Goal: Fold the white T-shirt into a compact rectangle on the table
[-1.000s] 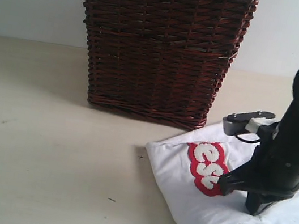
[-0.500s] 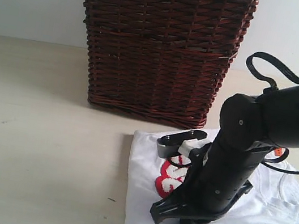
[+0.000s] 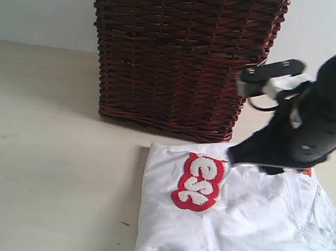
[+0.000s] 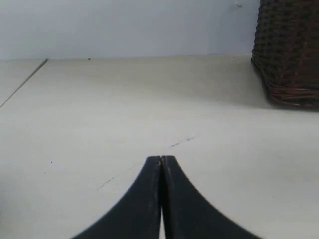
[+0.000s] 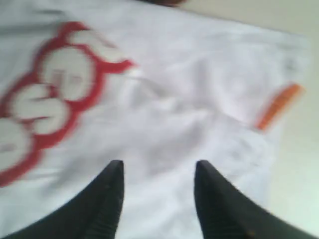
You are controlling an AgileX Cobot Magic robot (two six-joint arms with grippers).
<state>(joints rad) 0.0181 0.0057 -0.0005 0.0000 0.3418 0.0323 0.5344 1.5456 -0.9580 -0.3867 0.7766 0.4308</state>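
White T-shirt (image 3: 247, 229) lies part-folded on the tabletop (image 3: 39, 162), so the right tool (image 5: 159, 167) hovers released above it, left tool (image 4: 161, 159) clenched idle aside.

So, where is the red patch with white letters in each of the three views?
Exterior view: the red patch lies on the white T-shirt, low and a little right of centre.
Left wrist view: not in it.
Right wrist view: blurred patch on the shirt, across from the orange tag.
Shared landmark: the wicker basket, in the exterior and left wrist views.
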